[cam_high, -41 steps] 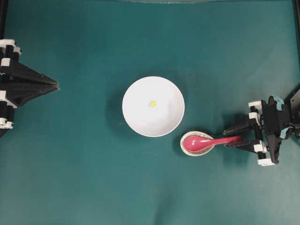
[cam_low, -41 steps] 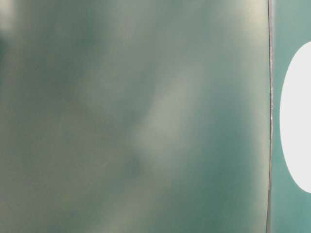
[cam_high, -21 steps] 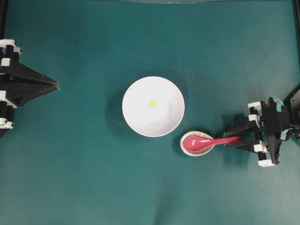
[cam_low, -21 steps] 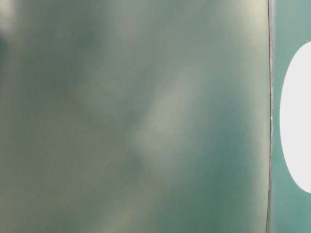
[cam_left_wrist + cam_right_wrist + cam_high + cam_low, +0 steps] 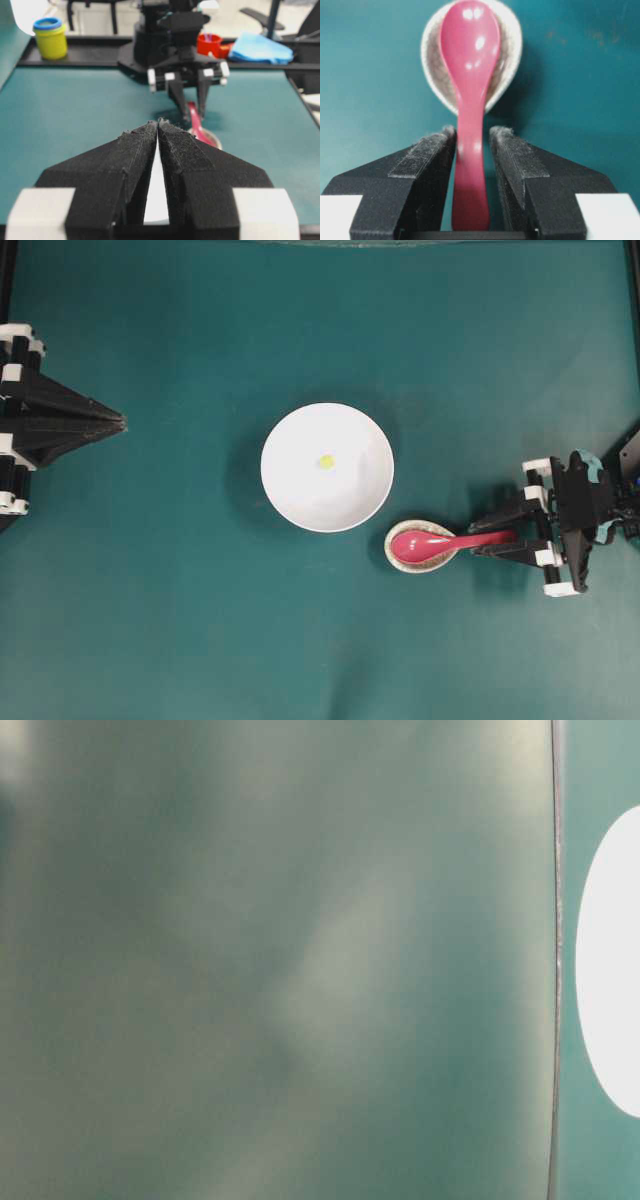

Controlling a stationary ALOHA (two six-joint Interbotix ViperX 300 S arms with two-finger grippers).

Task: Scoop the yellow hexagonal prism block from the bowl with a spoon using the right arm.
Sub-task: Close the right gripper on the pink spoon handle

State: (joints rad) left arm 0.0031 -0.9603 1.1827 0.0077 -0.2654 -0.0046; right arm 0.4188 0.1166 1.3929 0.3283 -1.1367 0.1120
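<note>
The right gripper [image 5: 472,142] sits at the lower centre of the right wrist view with its two padded fingers [image 5: 427,155] on either side of the spoon [image 5: 469,100] handle. The pads lie just beside the handle, with a thin gap visible on each side near the tips; whether they actually clamp the handle cannot be told. The spoon's oval head rests in a small speckled dish [image 5: 512,47] in the upper centre of that view, and its handle runs straight back between the fingers. In the overhead view the right gripper [image 5: 488,537] is at the right edge of the frame, the spoon [image 5: 440,542] lies to its left, and the dish [image 5: 392,558] sits just below and right of the bowl [image 5: 290,495], close to its rim. The bowl occupies the centre of the frame on the green table [image 5: 200,620]. The yellow hexagonal prism block [image 5: 326,461] lies inside the bowl, near its middle. The left gripper [image 5: 118,422] is at the left edge, well apart from the bowl, with its fingertips [image 5: 150,129] pressed together on nothing.
</note>
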